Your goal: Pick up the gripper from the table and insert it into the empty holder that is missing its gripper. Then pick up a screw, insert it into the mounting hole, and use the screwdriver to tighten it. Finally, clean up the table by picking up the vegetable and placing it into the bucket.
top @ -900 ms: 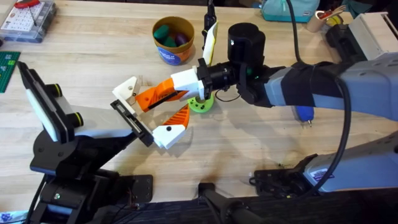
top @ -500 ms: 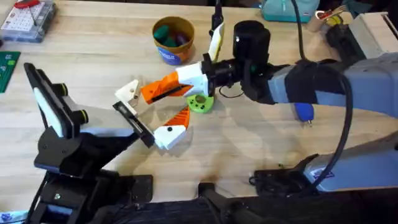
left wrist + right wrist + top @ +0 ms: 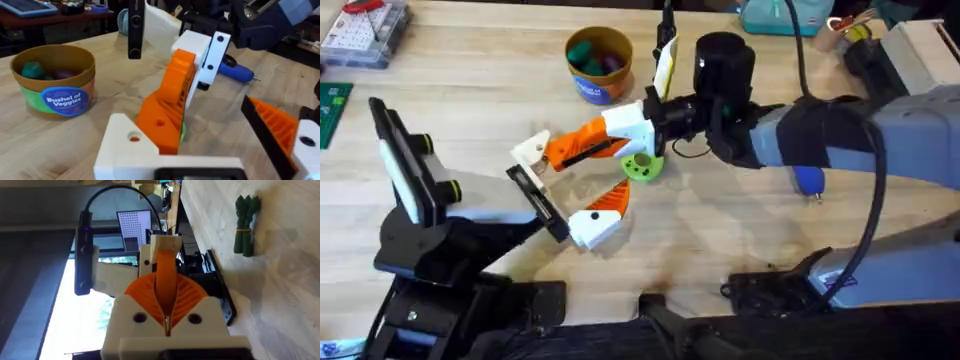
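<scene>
My right gripper (image 3: 582, 145) reaches in from the right and is shut on the gripper (image 3: 560, 152), the long orange finger. In the right wrist view the ribbed pads (image 3: 187, 297) clamp its orange body (image 3: 165, 262). The holder, an empty white block, sits at one end of the black crossbar on the left arm's tip. The left gripper (image 3: 575, 185) carries one short orange-and-white finger (image 3: 597, 220) at the crossbar's other end, wide apart, holding nothing. The round lime-green part (image 3: 642, 167) lies under the right wrist. The bucket (image 3: 599, 62) stands behind, and the blue screwdriver (image 3: 807, 182) lies to the right.
The bucket (image 3: 54, 80) holds dark green and purple pieces. A white plate on a black stand (image 3: 663, 62) rises just behind the right wrist. A parts box (image 3: 360, 30) and a green board (image 3: 332, 108) sit far left. Green asparagus (image 3: 246, 225) lies on the table.
The right gripper lifted the orange finger a little up and right early on. The left arm's crossbar and its short finger then shifted slightly rightward toward it.
</scene>
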Robot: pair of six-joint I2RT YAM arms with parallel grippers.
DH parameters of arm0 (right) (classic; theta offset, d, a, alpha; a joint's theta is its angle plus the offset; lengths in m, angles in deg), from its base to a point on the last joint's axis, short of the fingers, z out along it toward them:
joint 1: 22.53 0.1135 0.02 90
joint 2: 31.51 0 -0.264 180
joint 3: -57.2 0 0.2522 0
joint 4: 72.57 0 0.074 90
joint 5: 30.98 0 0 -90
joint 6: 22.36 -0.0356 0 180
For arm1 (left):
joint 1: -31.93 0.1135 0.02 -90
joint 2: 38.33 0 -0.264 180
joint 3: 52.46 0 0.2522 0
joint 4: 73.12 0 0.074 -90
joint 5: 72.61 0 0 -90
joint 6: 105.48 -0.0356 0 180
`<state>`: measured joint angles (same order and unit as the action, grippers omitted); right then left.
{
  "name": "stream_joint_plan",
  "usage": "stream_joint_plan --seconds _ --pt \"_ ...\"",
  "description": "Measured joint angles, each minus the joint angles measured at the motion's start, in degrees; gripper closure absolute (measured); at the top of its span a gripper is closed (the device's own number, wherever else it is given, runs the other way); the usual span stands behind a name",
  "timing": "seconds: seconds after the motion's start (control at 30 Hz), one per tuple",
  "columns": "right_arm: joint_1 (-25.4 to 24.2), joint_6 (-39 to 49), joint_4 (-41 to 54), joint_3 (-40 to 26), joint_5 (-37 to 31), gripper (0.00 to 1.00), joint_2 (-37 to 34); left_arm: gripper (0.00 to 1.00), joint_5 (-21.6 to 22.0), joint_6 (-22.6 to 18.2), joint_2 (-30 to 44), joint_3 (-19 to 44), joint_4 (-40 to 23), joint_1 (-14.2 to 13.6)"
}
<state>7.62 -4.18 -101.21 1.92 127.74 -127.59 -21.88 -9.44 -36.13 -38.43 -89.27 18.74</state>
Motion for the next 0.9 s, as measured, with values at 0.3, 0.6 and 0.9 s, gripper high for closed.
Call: stream_joint_plan --seconds 0.3,0.6,0.9 --pt "0.7 -2.8 -0.2 -5.7 4.9 0.984 -6.9 0.01 0.7 0.5 0.0 0.0 -0.4 0.4" --pt "3.6 -4.8 0.1 -13.6 6.8 0.984 -13.1 0.01 2.7 0.5 0.0 0.0 0.1 0.7" --pt "3.7 -4.9 0.6 -13.9 6.8 0.984 -13.3 0.01 3.0 0.5 0.0 0.0 0.0 0.7"
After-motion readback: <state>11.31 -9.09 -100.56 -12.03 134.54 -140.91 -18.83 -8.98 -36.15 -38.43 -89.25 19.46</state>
